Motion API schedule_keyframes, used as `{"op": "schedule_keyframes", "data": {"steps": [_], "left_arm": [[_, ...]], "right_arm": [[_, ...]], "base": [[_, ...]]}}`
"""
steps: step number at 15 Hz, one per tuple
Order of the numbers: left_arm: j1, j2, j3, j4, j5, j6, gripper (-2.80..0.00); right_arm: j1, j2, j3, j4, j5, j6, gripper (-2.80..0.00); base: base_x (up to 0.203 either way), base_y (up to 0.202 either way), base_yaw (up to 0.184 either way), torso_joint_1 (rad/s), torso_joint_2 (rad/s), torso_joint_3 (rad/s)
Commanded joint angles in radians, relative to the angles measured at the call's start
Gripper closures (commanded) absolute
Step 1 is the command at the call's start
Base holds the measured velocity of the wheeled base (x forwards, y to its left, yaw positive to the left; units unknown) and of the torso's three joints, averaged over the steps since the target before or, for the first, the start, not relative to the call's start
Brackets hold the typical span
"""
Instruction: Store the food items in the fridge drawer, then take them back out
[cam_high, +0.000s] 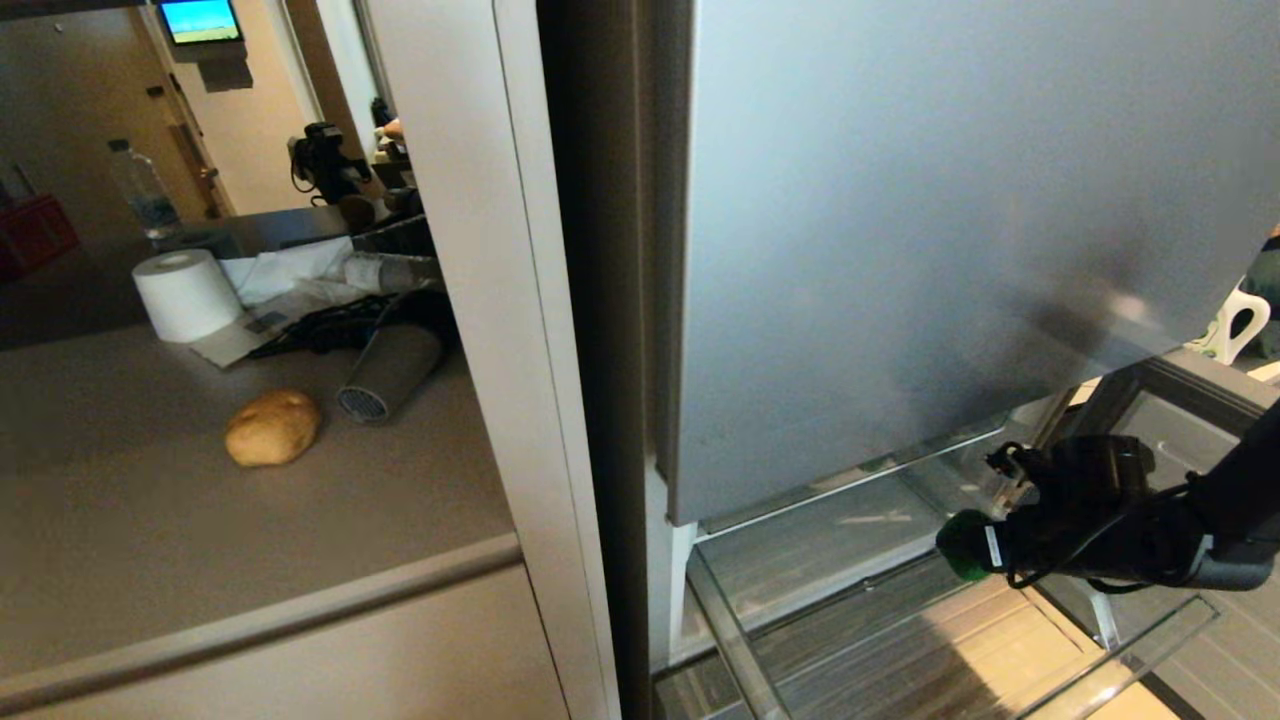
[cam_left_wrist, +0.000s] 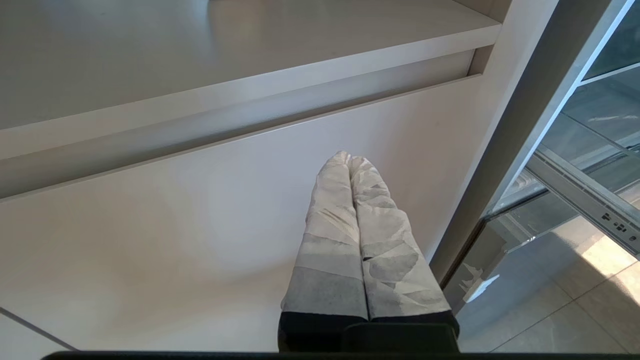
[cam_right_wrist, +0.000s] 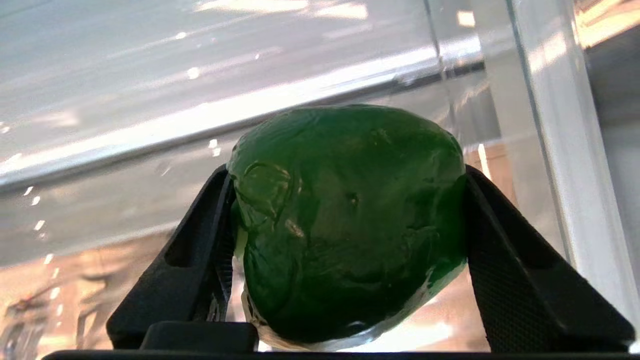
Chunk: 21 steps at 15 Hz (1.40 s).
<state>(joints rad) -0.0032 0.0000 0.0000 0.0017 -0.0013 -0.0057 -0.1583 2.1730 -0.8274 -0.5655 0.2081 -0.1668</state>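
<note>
While right pincer (cam_right_wrist: 345, 250) grips green bell pepper (cam_right_wrist: 350, 220) between both black fingers over open fridge drawer (cam_high: 730, 640), you see one item mid-transfer; direction cannot be told. Pepper not resting on ribbed floor. Potato-like lump (cam_high: 272, 427) on table (cam_high: 130, 520), left of fridge, near white paper roll (cam_high: 186, 294). Left pincer (cam_left_wrist: 349, 160) clenched, empty, parked by beige cabinet front (cam_left_wrist: 175, 225). Judgement: if storing, you have neither item stored yet; retrieval phase remains.
</note>
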Motion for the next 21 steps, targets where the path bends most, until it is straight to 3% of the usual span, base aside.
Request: {"op": "schedule_keyframes", "data": {"steps": [1,5,11,17,21], "left_arm": [[0.000,0.002,0.000,0.000,0.000,0.000,0.00],[0.000,0.002,0.000,0.000,0.001,0.000,0.00],[0.000,0.002,0.000,0.000,0.001,0.000,0.00],[0.000,0.002,0.000,0.000,0.000,0.000,0.00],[0.000,0.002,0.000,0.000,0.000,0.000,0.00]], "right_arm": [[0.000,-0.081,0.050,-0.005,0.002,-0.002,0.00],[0.000,-0.222,0.170,-0.007,0.002,-0.002,0.00],[0.000,-0.602,0.388,-0.006,0.003,0.000,0.00],[-0.001,-1.056,0.647,-0.004,-0.006,0.004,0.00],[0.000,-1.388,0.780,-0.052,-0.029,0.053,0.00]], "base": [[0.000,0.000,0.000,0.000,0.00,0.000],[0.000,0.000,0.000,0.000,0.00,0.000],[0.000,0.000,0.000,0.000,0.00,0.000],[0.000,0.000,0.000,0.000,0.00,0.000],[0.000,0.000,0.000,0.000,0.00,0.000]]}}
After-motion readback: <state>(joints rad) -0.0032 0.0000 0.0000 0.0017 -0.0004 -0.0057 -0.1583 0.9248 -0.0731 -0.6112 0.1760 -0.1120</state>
